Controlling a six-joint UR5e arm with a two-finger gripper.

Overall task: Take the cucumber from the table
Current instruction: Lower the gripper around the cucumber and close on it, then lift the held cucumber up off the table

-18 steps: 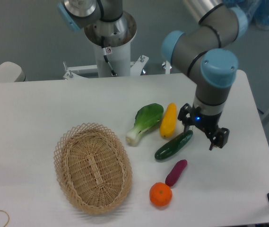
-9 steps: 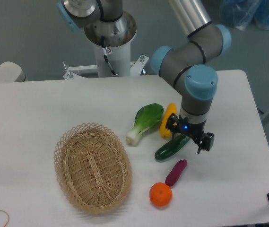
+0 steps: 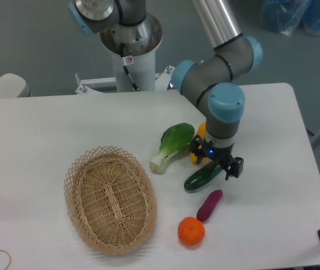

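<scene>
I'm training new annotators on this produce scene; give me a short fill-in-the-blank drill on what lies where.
1. The tool hovers over the upper end of the ____.
2. The wicker basket holds ____.
3. The purple vegetable lies between the cucumber and the ____.
4. The bok choy lies on the ____.

Missing words: cucumber; nothing; orange; table

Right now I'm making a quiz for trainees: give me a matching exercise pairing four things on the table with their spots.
Things:
1. cucumber
2. orange
3. basket
4. bok choy

Places:
A. nearest the front edge of the table
B. under the gripper
C. farthest left
D. just left of the yellow vegetable

Pairs: 1-B, 2-A, 3-C, 4-D
</scene>
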